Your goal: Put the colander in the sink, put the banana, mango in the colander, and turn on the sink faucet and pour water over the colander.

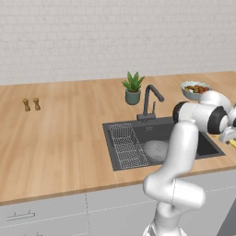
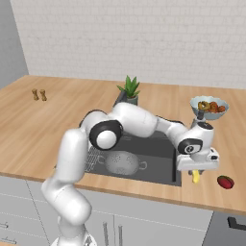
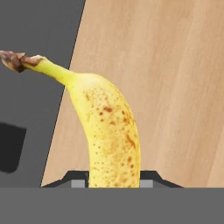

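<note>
While your gripper [image 2: 196, 174] is clamping the banana [image 3: 109, 131] beside the sink [image 2: 158, 166], you should be lifting clear, then lowering over the colander [image 2: 121, 162].

banana [image 3: 111, 135] lower end hidden between pincer [image 3: 113, 183] fingertips, faucet [image 1: 150, 102] lever too small

Even bright rendered light, soft faint shadows, no glare; base views low-res, hand view slightly blurry close-up.
</note>
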